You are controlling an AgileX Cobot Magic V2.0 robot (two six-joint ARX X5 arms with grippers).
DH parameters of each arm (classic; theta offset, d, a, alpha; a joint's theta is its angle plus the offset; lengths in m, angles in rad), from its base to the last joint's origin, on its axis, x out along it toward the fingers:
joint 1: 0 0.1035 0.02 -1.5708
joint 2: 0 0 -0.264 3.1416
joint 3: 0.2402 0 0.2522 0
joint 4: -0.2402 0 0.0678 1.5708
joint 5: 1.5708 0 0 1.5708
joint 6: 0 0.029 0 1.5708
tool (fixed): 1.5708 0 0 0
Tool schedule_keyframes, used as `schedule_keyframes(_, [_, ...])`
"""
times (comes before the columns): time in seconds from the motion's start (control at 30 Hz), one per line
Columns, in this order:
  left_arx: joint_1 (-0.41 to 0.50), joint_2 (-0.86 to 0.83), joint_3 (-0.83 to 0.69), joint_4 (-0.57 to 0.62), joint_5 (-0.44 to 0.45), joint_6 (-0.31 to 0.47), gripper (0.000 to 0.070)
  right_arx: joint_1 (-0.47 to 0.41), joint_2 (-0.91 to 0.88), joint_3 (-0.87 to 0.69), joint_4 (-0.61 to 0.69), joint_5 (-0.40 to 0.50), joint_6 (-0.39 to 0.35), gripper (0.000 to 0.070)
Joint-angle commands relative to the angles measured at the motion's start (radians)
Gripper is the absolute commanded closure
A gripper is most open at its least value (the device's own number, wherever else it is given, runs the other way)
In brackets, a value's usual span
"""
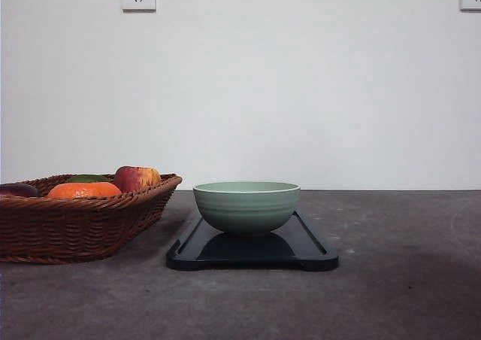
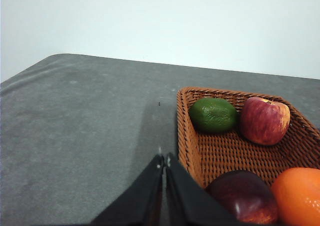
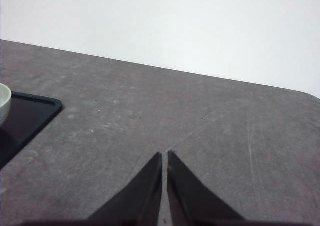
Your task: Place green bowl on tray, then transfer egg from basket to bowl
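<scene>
Risk first: no egg is plainly visible among the fruit, so the left gripper (image 2: pixel 164 161) could in my judgement close on the wrong item, or nudge the round fruit aside, if it descends without a clear target. Its fingers are pressed together, tips almost touching, holding nothing, and hang above bare table just outside the basket (image 2: pixel 187 136) wall. They would have to part before any pick. The right gripper (image 3: pixel 164 155) is likewise closed and empty over grey table, well apart from the tray (image 3: pixel 35 111) corner at about nine o'clock in its wrist view.

Outward from the left fingers, the basket holds a green avocado-like fruit (image 2: pixel 213 115), a red apple (image 2: pixel 265 120), a dark plum-coloured fruit (image 2: pixel 242 196) and an orange (image 2: pixel 299 196).

In the front view the green bowl (image 1: pixel 246 206) sits upright on the tray (image 1: pixel 312 253), roughly centred, so the first step looks done. The basket (image 1: pixel 75 223) lies at nine o'clock from the bowl, just beside the tray.
</scene>
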Motion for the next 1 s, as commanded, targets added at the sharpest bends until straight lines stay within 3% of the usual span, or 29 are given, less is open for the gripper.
schedule_keyframes(0.0, [0.000, -0.002, -0.020, 0.006, -0.004, -0.001, 0.0700, 0.000, 0.001, -0.005, 0.007, 0.003, 0.000, 0.0690])
schedule_keyframes(0.97, [0.000, -0.002, -0.020, 0.006, -0.005, -0.001, 0.0700, 0.000, 0.001, -0.005, 0.007, 0.003, -0.001, 0.0690])
